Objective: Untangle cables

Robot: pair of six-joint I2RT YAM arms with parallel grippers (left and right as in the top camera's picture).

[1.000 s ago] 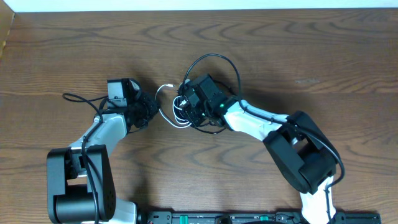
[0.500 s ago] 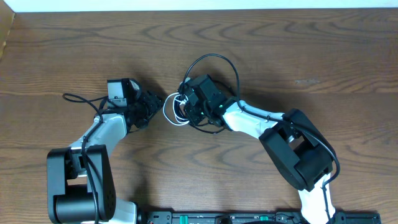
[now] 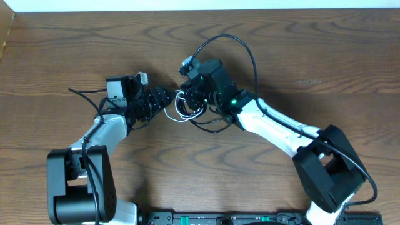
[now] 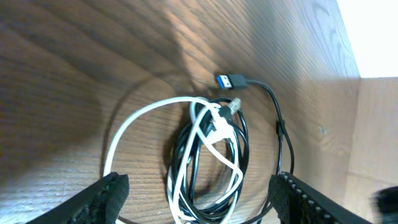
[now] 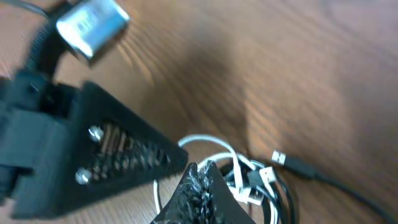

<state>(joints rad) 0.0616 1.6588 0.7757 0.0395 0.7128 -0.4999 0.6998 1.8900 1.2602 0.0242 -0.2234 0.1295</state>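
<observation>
The right hand [image 5: 200, 173] fills the bottom centre. Its two black fingers are pressed together with the tips well above the tangle, and whether a strand is nipped between them cannot be told. Behind the tips, loops of the white cable [image 5: 208, 142] mix with the black cable [image 5: 317, 176], whose small plug [image 5: 280, 157] lies on the wooden worktop [image 5: 298, 62]. At left, the left hand's finger [image 5: 112, 155], ribbed and with two screws, points toward those tips, close beside them. A blurred silver wrist camera shows top left.

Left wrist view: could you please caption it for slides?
Left gripper, jaws open, framing tangled white cable and black cable.
</observation>
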